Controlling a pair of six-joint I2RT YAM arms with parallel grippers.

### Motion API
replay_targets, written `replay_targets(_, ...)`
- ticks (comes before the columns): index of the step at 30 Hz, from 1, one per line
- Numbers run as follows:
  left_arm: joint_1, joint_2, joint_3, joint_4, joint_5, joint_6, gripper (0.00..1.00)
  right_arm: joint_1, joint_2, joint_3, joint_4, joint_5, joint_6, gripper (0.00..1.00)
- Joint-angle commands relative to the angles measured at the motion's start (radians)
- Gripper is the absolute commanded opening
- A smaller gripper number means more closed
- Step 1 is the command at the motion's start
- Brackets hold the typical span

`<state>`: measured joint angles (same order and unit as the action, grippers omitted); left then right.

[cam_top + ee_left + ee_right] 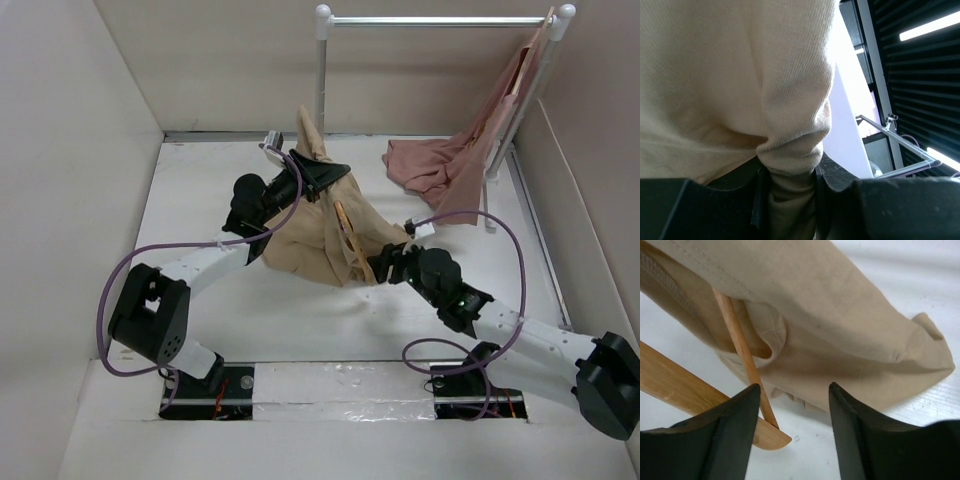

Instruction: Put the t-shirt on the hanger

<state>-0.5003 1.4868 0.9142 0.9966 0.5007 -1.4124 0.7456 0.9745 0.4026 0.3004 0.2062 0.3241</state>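
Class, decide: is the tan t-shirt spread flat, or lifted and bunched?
Lifted and bunched. The left hand pinches a fold of the t-shirt, holding it up in a peak while the rest drapes onto the table.

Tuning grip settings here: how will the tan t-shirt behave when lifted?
Probably floppy: the t-shirt drapes in folds from the left gripper. Likely light, since one pinched bunch holds it up. It may snag where the hanger runs under the cloth.
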Motion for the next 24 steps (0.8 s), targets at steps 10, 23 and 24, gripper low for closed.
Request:
replay_targets(10, 0.017, -0.066, 0.008, 0.12, 0.036, -0.028, 0.0, -0.031, 0.188, 0.163, 0.057, 0.019, -0.111, 0.67)
replay_targets(23, 0.026, -0.071, 0.006, 0.148, 0.045, -0.043, 0.0, -0.012, 0.25, 0.194, 0.14, 0.189, -0.115, 0.0)
replay_targets(24, 0.026, -0.072, 0.003, 0.146, 0.045, -0.042, 0.0, -0.012, 0.247, 0.182, 0.146, 0.196, -0.12, 0.0)
